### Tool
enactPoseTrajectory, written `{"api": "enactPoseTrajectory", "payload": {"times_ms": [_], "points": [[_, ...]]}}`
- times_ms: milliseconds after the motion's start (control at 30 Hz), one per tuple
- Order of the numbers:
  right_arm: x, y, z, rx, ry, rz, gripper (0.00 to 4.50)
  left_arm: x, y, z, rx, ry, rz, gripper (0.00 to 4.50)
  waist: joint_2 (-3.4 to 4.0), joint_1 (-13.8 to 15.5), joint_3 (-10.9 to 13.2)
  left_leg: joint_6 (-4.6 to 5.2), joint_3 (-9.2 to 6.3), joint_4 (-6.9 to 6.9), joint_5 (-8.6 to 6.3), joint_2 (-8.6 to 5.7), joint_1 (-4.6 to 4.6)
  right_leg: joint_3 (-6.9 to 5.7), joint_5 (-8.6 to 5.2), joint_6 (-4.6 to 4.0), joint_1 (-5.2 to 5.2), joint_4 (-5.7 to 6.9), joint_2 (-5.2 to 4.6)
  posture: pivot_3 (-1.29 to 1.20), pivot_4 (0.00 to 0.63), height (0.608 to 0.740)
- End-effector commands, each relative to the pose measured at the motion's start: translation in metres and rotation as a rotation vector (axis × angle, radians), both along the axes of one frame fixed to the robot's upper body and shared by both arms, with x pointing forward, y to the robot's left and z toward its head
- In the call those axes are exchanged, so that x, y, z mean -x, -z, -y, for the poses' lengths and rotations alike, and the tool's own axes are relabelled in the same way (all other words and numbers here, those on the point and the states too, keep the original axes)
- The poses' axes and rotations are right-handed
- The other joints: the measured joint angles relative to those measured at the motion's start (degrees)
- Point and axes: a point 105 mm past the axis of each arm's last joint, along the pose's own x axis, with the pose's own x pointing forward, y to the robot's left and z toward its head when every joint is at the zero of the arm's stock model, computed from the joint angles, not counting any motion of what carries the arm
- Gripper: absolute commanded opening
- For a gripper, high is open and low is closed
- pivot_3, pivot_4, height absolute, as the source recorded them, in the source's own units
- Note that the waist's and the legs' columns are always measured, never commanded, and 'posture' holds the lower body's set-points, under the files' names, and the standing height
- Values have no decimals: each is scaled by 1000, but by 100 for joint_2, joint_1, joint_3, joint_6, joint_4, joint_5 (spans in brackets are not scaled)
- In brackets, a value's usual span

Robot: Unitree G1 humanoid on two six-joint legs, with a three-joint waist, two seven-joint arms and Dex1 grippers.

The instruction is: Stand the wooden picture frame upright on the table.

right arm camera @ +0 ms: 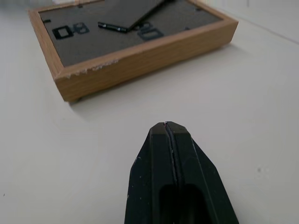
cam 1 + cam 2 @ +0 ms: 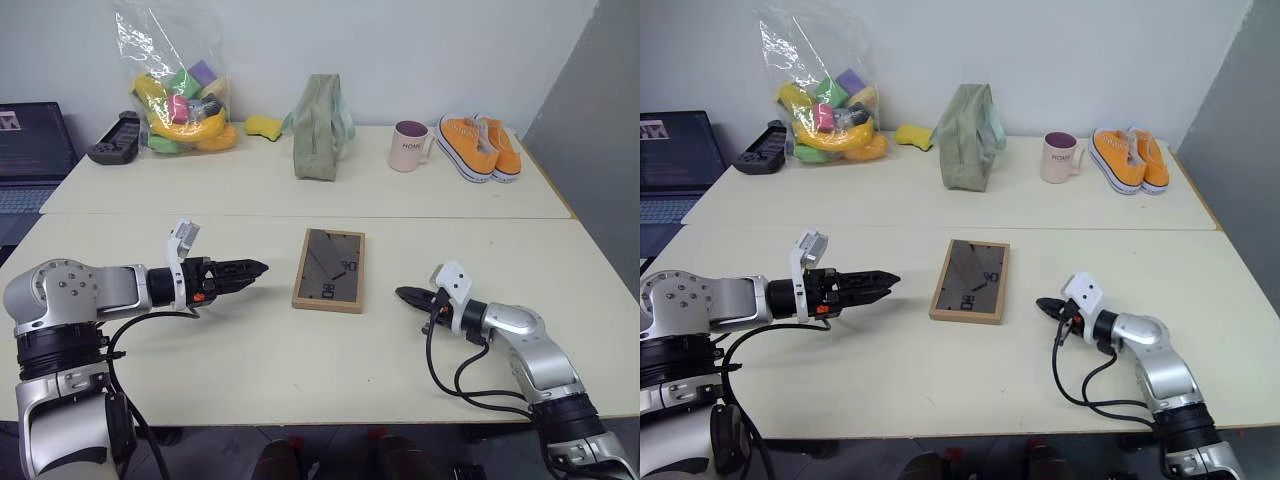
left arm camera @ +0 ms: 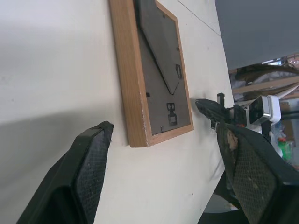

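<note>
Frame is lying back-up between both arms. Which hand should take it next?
Probably the left. The left hand is open, fingers still short of the frame's near corner in its wrist view. The right hand is shut beside the frame, not touching it.

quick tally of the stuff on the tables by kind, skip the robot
light-wood picture frame lying back-up: 1
olive-green cloth bag: 1
pink mug: 1
orange sneakers: 2
clear plastic bag of colourful toys: 1
yellow sponge: 1
black game controller: 1
open laptop: 1
total: 9
</note>
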Motion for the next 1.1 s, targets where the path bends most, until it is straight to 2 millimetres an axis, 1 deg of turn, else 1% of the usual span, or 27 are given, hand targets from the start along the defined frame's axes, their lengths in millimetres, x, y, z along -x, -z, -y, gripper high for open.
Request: {"api": "enactPoseTrajectory", "payload": {"times_ms": [33,100,200,300,367,433,533,667,733,800,967,1100], "points": [[1,-10,-12,3,-62,61,0,-7,-3,5,43,1,14,3751,0,1,0,0,0,0,0,0,0,0,0,0,0,0,0,0,150,740],[2,-8,-13,23,-83,72,0,-10,2,10,69,11,-8,3751,0,1,0,0,1,0,0,0,0,0,0,0,0,-1,0,0,150,740],[0,-8,-14,33,-91,85,0,-14,12,16,64,19,-32,3751,0,8,0,0,0,1,0,0,-1,-3,0,0,0,-1,0,0,150,740],[-5,-10,-18,25,-85,100,0,-17,29,21,45,24,-58,3751,1,8,0,-1,0,2,0,0,-1,-2,0,0,1,0,0,0,150,740],[-7,-14,-21,12,-80,116,0,-23,44,21,3,-4,-73,3751,1,8,-1,-1,0,1,1,0,0,-3,0,-1,1,1,0,0,150,740],[-6,-18,-24,2,-82,131,0,-27,50,22,-5,-19,-77,3751,2,5,-1,-1,0,1,1,0,0,-3,0,-1,1,2,0,0,150,740],[-8,-17,-27,-4,-79,128,0,-30,50,26,-5,-2,-67,3751,4,15,-2,-2,-1,1,1,-1,0,-3,0,-1,4,1,-1,0,150,740],[-11,-1,-32,-11,-61,76,0,-33,50,28,-8,4,-61,3751,4,12,-2,-2,-4,3,2,-1,11,-6,0,-1,16,3,-1,0,150,740],[-13,9,-37,-13,-53,53,0,-34,51,28,-10,1,-61,3751,4,12,-2,-2,-6,2,3,-1,28,-8,0,0,34,3,-1,0,150,740],[-13,14,-44,-19,-58,46,0,-35,50,28,-7,0,-62,3751,6,12,-1,-2,-9,1,3,-1,45,-11,0,0,53,1,-1,0,150,740],[-7,15,-64,-65,-87,40,0,-34,50,31,1,11,-67,3751,6,-1,-1,-2,-16,1,4,-1,48,-15,0,0,55,4,0,0,150,740],[-3,16,-73,-85,-96,36,0,-34,50,30,7,10,-70,3751,6,-2,-1,-5,-26,0,6,-1,47,-23,0,0,58,4,1,0,150,740]]}}
